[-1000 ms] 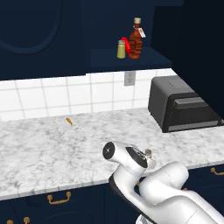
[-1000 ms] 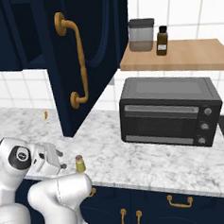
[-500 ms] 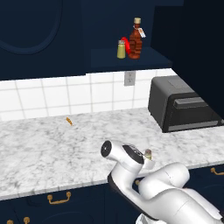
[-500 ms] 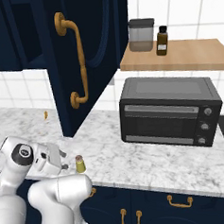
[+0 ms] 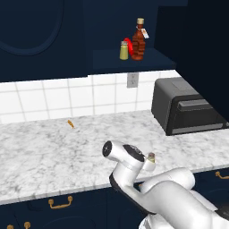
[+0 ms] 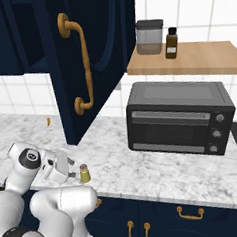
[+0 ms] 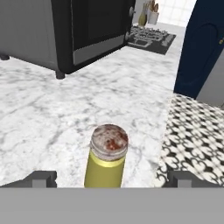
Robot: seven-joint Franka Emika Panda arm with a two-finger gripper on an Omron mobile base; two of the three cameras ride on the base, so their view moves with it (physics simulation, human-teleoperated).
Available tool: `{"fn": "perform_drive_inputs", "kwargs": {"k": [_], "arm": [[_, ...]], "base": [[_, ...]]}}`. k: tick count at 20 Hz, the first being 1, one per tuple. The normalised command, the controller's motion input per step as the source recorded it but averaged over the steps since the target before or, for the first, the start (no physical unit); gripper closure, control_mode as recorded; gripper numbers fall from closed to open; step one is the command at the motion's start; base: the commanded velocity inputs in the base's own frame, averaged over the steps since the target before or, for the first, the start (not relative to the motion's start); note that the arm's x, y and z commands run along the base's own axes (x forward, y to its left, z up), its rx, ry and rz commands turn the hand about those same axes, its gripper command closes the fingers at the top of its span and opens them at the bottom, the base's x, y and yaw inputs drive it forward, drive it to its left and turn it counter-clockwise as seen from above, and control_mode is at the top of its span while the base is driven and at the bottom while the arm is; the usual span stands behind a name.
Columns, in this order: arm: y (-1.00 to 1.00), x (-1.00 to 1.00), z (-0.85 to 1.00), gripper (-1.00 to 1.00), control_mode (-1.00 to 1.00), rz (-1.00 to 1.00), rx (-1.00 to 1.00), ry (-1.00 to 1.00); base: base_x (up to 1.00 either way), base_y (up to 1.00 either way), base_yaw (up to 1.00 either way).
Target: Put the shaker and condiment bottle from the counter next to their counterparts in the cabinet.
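A small yellow-olive shaker [image 7: 108,161] with a speckled grey cap stands upright on the white marble counter [image 5: 53,147], close to its front edge. My gripper [image 7: 111,179] is open, with one fingertip on each side of the shaker and touching neither side. From the right the gripper [image 6: 71,170] sits low, just left of the shaker [image 6: 84,173]. On the navy cabinet shelf [image 5: 107,61] the dark red-brown condiment bottle [image 5: 138,41] stands beside a red squeeze bottle [image 5: 129,45] and a second shaker [image 5: 124,50].
A black toaster oven [image 6: 180,118] stands on the counter to the right. The open navy cabinet door [image 6: 93,52] with a brass handle hangs over the counter. A wooden shelf [image 6: 186,60] carries a jar and a small bottle. A small orange scrap [image 5: 70,124] lies near the backsplash.
The hand has crept slightly closer to the shaker on the counter. Its jaws stay open and the shaker has not moved.
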Motion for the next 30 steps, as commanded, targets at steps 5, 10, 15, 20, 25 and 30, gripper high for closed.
{"fn": "perform_drive_inputs", "kwargs": {"k": [5, 10, 15, 20, 25, 30], "arm": [[-0.31, 0.08, -0.37, -1.00, -1.00, 0.00, 0.00, -0.01], [-0.42, 0.00, -0.28, -1.00, -1.00, 0.00, 0.03, 0.00], [-0.50, 0.00, -0.27, -1.00, -1.00, -0.02, 0.04, 0.00], [-0.40, 0.00, -0.50, 1.00, -1.00, -0.01, 0.00, 0.00], [-0.23, 0.00, -0.61, 1.00, -1.00, 0.00, 0.00, 0.01], [-0.04, 0.01, -0.12, 1.00, -1.00, -0.01, 0.05, 0.04]], "base": [[0.00, 0.00, 0.00], [0.00, 0.00, 0.00], [0.00, 0.00, 0.00], [0.00, 0.00, 0.00], [0.00, 0.00, 0.00], [0.00, 0.00, 0.00]]}}
